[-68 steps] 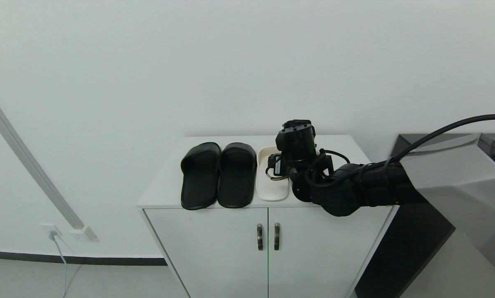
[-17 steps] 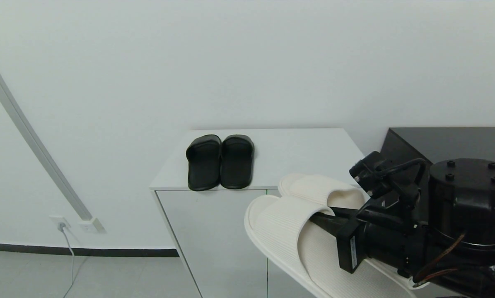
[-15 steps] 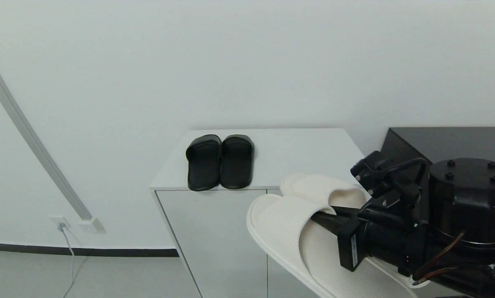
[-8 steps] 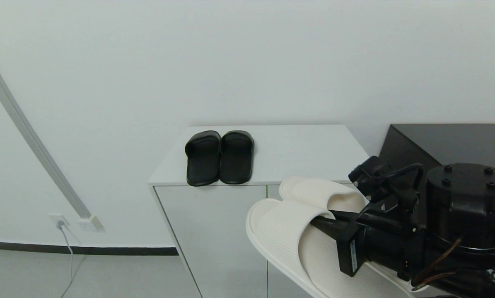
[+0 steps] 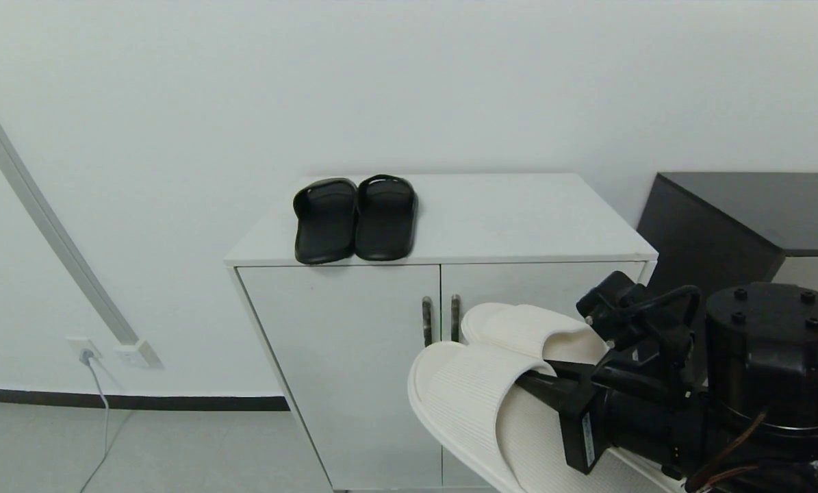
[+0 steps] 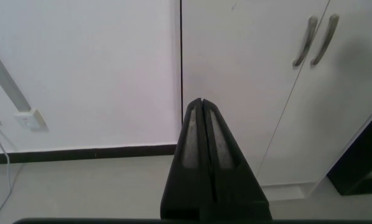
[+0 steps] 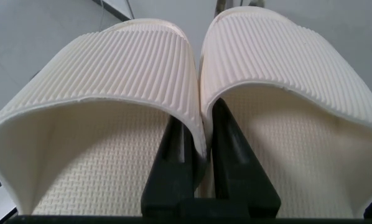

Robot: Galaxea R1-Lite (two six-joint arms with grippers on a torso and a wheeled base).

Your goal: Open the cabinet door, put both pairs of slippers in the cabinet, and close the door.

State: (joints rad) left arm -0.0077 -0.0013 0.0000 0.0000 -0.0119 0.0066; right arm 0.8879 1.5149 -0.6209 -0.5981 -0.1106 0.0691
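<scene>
The cabinet (image 5: 340,356) is shut, so nothing is stored yet. The right hand (image 7: 201,134) pinches the white slippers (image 5: 477,383) together, held before its doors; the black slippers (image 5: 354,219) lie on its top. The left hand (image 6: 201,109) is closed, empty.

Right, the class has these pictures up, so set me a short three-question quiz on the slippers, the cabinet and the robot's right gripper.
1. Fill the gap: the black slippers lie on the ____ of the cabinet.
2. True or false: the cabinet's doors stand open.
3. The right gripper grips: A the black slippers; B the white slippers; C nothing.

Key: 1 top; 2 false; 3 B.
</scene>
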